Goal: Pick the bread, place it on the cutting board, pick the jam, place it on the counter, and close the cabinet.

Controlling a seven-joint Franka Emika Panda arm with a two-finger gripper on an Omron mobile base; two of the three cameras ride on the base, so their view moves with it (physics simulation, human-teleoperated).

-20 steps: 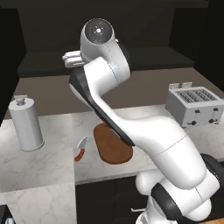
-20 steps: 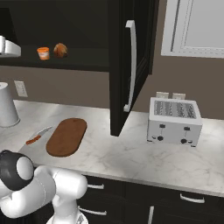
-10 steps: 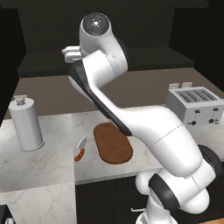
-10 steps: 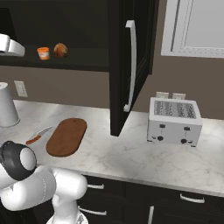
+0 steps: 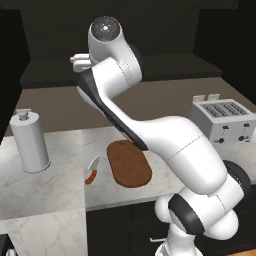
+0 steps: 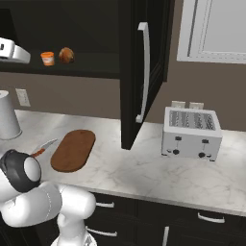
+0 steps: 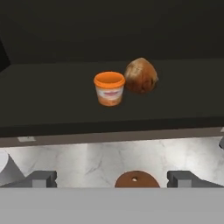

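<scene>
The small golden-brown bread roll (image 7: 141, 76) sits on the black cabinet shelf (image 7: 52, 100), close beside the orange jam jar (image 7: 109, 88), ahead of the two-finger gripper (image 7: 112, 178). The gripper's jaws are spread apart and empty. The arm has swung further toward the shelf than a second ago.

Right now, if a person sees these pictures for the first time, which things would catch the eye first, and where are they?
Two small things on the dark cabinet shelf stand out: the orange jam and the brown bread, side by side. Below, the reddish cutting board lies on the pale marble counter, a knife beside it. The black cabinet door hangs open, and the open pincer faces the shelf.
</scene>
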